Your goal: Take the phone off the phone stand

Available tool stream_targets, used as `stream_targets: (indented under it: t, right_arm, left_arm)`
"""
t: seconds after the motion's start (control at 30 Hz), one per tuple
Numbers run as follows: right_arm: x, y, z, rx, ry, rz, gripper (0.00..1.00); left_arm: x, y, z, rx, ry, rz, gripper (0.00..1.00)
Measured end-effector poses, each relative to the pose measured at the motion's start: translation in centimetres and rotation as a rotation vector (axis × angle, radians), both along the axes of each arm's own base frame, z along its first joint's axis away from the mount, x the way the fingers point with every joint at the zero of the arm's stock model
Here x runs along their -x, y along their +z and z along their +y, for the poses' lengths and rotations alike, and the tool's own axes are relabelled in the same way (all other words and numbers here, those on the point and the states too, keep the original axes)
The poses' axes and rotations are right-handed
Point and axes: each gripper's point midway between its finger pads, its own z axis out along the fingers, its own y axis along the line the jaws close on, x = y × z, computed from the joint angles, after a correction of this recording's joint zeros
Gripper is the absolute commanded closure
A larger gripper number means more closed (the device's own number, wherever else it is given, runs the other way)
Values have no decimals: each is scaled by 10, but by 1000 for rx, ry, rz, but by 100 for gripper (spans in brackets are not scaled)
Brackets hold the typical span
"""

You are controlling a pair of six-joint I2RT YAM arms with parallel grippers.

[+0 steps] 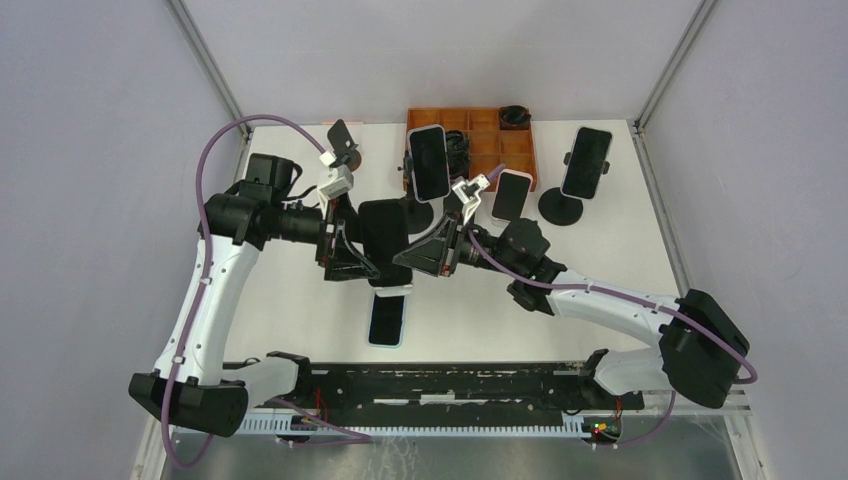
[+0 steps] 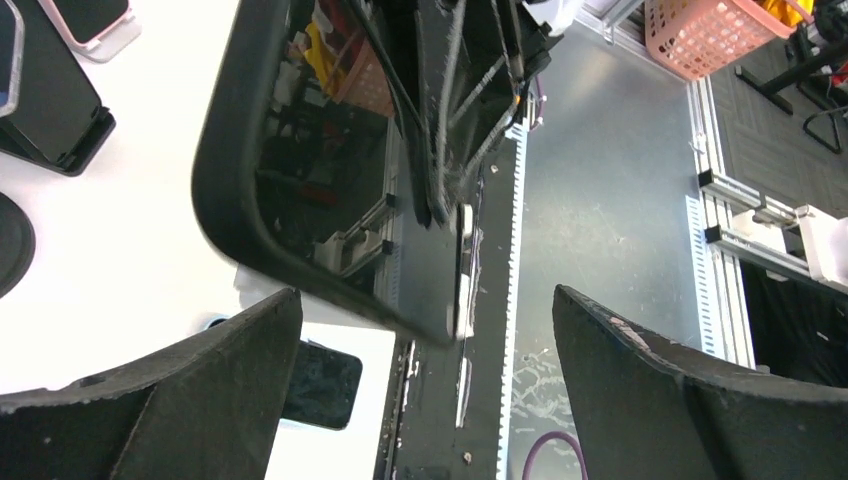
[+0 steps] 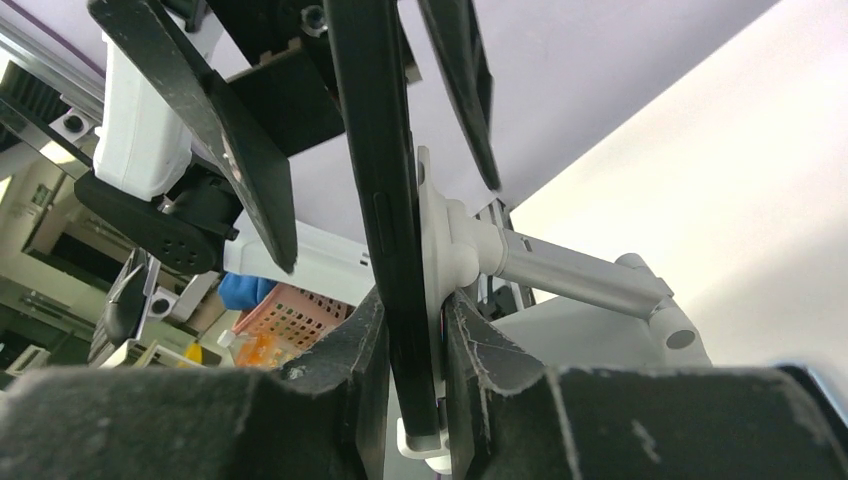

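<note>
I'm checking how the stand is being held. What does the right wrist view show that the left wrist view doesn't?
Only the right wrist view: the white stand plate and silver stand arm behind the phone, with the right gripper clamped across phone and plate. Only the left wrist view: the phone's dark screen face-on and a second phone lying flat on the table. Both: the phone, with the left gripper open around it.
</note>
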Motion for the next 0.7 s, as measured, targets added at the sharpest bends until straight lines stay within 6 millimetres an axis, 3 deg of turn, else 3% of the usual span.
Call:
stream_targets:
  t: [0.13, 0.23, 0.53, 0.7]
  right_arm:
    - [2, -16, -22, -2, -5, 46, 100]
    - [7, -17, -34, -32, 7, 55, 100]
    - [35, 22, -43, -206, 138, 46, 100]
    - [41, 25, -34, -237, 199, 82, 100]
  left_arm:
    - [7, -3, 3, -15, -29, -9, 0]
    - [13, -4, 5, -25, -53, -34, 0]
    - [4, -20, 13, -87, -37, -217, 1]
    - [-11, -12, 9, -68, -11, -279, 3]
